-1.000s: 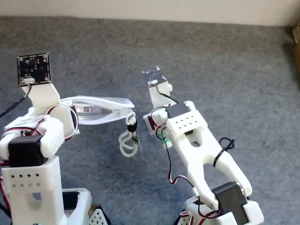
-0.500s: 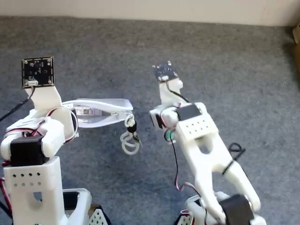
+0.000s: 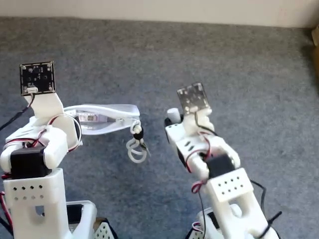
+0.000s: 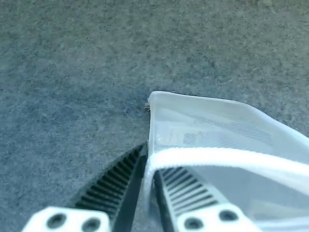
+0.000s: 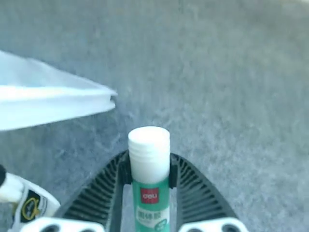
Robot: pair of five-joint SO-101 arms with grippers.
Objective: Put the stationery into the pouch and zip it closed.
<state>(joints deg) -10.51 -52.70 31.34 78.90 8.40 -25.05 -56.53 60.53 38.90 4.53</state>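
A white translucent pouch (image 3: 107,117) hangs well above the grey carpet, and my left gripper (image 4: 149,163) is shut on its end edge. The pouch mesh (image 4: 217,140) stretches away from those fingers. A black zipper pull with a looped white cord (image 3: 135,147) dangles from the pouch's other end. My right gripper (image 5: 148,159) is shut on a glue stick (image 5: 148,166) with a white cap and green label. It sits a short way right of the pouch's free corner (image 5: 104,96). The cap (image 3: 172,115) pokes out beyond the right arm in the high view.
Grey carpet (image 3: 239,64) covers the whole work area, with open floor behind and to the right of the arms. The arm bases stand at the near edge. A pale wall strip (image 3: 149,10) runs along the far side.
My right arm has risen with the glue stick. The left arm and the pouch have barely shifted.
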